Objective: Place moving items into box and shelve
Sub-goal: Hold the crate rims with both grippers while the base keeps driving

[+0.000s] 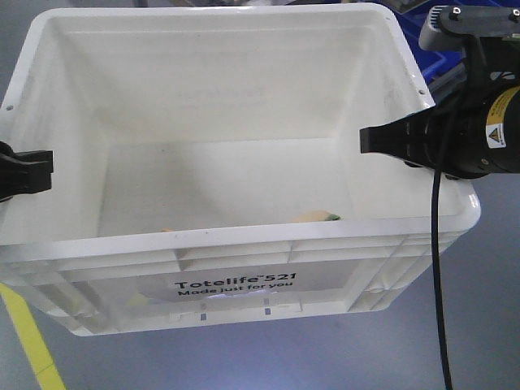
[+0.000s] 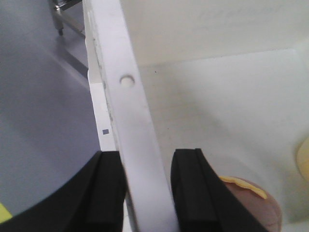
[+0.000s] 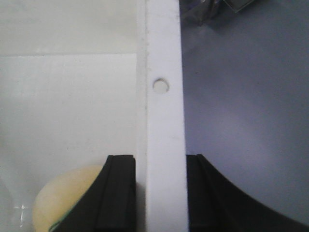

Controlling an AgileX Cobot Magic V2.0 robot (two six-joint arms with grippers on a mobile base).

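Front wall of box (image 1: 244,244): white plastic crate, ribbed rim, black print "Totelife 521 / Made just for you" on label (image 1: 234,284). Yellow tape (image 1: 28,333) on grey floor (image 1: 244,357) at lower L. Inside on box bottom, nr front wall: yellow-tan lump (image 1: 313,216), round, soft-looking, green edge, R side. Grey-pink lump (image 2: 256,208) sits nr L wall w/ thin yellow strip on top, seen best in L wrist cam. Left pincer (image 2: 147,193) clenched on L side rim, matte black pads, one inside, one outside. Right pincer (image 3: 161,193) clamped same way on R rim. Small round rim hole (image 3: 161,86) just past each grip. Black cable (image 1: 439,268) hangs off R arm. Yellow warning sticker (image 1: 494,130) w/ triangle, text too small to read. Far: blue bin (image 1: 443,36) behind R corner.
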